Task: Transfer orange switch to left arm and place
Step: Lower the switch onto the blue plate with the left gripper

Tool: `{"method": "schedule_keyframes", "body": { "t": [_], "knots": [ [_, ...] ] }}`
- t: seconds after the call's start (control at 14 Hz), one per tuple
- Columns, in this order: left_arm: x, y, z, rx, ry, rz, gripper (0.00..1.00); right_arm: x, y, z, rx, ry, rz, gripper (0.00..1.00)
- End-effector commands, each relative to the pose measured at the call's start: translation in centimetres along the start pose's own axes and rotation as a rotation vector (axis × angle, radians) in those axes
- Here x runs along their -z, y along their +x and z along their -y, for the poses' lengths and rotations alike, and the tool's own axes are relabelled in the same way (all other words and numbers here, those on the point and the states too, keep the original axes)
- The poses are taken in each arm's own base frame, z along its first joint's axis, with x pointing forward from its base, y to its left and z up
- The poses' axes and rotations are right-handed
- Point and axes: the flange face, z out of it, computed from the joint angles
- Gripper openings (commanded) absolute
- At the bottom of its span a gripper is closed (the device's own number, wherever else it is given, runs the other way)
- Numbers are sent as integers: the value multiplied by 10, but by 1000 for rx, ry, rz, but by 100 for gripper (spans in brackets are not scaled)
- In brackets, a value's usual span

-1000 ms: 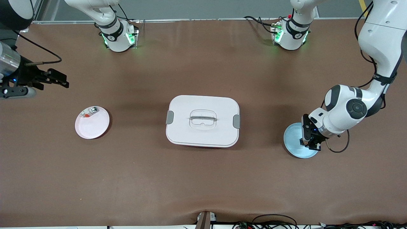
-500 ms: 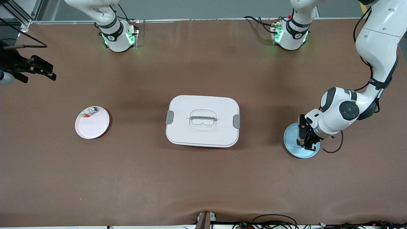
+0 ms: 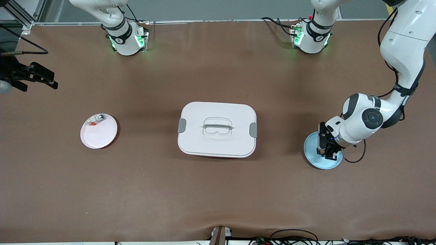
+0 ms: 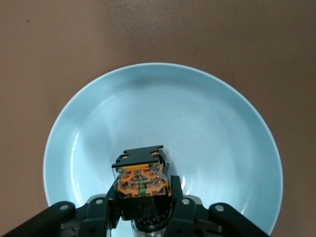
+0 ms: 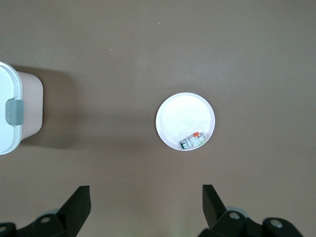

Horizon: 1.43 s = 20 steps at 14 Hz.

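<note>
My left gripper (image 3: 326, 153) is low over the light blue plate (image 3: 311, 149) at the left arm's end of the table. In the left wrist view the left gripper (image 4: 142, 191) is shut on the orange switch (image 4: 141, 177), a black block with an orange face, over the blue plate (image 4: 197, 123). I cannot tell whether the switch touches the plate. My right gripper (image 3: 42, 79) is open and empty, up in the air at the right arm's end of the table; its fingers (image 5: 79, 205) stand wide apart. The white box (image 3: 217, 129) sits mid-table between the plates.
A pale pink plate (image 3: 98, 135) lies toward the right arm's end and holds a small clear-grey piece (image 3: 96, 119) with red and green bits. The right wrist view shows this plate (image 5: 182, 116), the piece (image 5: 194, 140) and one end of the box (image 5: 7, 108).
My left gripper has come down a little over the blue plate, with the switch in it. My right gripper has risen a little.
</note>
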Motion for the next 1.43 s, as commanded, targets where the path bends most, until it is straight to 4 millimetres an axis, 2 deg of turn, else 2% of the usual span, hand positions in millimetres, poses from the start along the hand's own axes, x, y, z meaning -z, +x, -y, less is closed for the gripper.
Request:
{"method": "schedule_keyframes", "body": {
  "t": [0.0, 0.07, 0.14, 0.21, 0.29, 0.36, 0.43, 0.64, 0.79, 1.14, 1.36],
  "knots": [
    [-1, 0, -2, 0, 7, 7, 22, 6, 4, -4, -8, -16, -3, 100],
    [-1, 1, -2, -12, 8, 14, 23, 5, 4, -4, -10, -15, -1, 100],
    [-1, 0, -2, -14, 9, 17, 28, 6, 4, -5, -12, -17, 0, 100],
    [-1, -1, -2, -7, 8, 17, 40, 5, 3, -4, -12, -18, 2, 100],
    [-1, -1, -2, -7, 8, 17, 43, 6, 3, -6, -13, -20, 1, 100],
    [-1, -2, -3, -6, 8, 17, 57, 6, 3, -10, -21, -15, 0, 100],
    [-1, -2, -2, -5, 9, 17, 100, 7, 3, -9, -19, -15, -3, 100],
    [3, -5, -2, 24, 12, 21, 100, 5, 4, -3, -9, -20, 2, 100],
    [12, -6, 3, 84, 25, 31, 100, 4, 5, -5, -12, -21, 5, 100],
    [58, -12, 16, 283, 49, 58, 100, 4, 4, -11, -23, -22, 5, 100],
    [98, -15, 22, 443, 69, 49, 100, 4, 4, -10, -32, -19, 5, 100]
  ]
}}
